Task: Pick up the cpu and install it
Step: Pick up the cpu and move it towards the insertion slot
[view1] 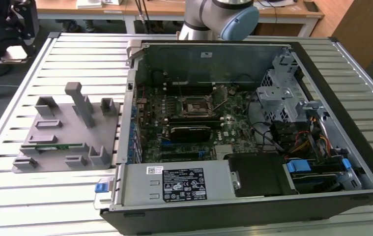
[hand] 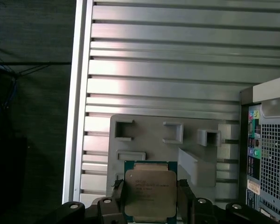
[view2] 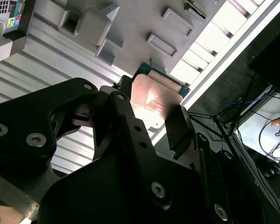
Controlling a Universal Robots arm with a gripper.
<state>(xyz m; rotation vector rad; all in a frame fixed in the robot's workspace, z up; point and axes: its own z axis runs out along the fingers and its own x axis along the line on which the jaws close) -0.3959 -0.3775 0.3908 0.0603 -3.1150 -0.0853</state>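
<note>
In the exterior view the socket (view1: 191, 107) sits bare inside the case (view1: 239, 219), and a grey fixture (view1: 62, 132) lies beside the case on the counter (view1: 15, 206). In the second wrist view the tool (view2: 151, 109) is clamped on the cpu (view2: 154, 95). In the first wrist view the cpu hangs above the fixture, outside the case. Pickup looks done and the carry is in hand. Seating calls for squaring it over the socket.
</note>
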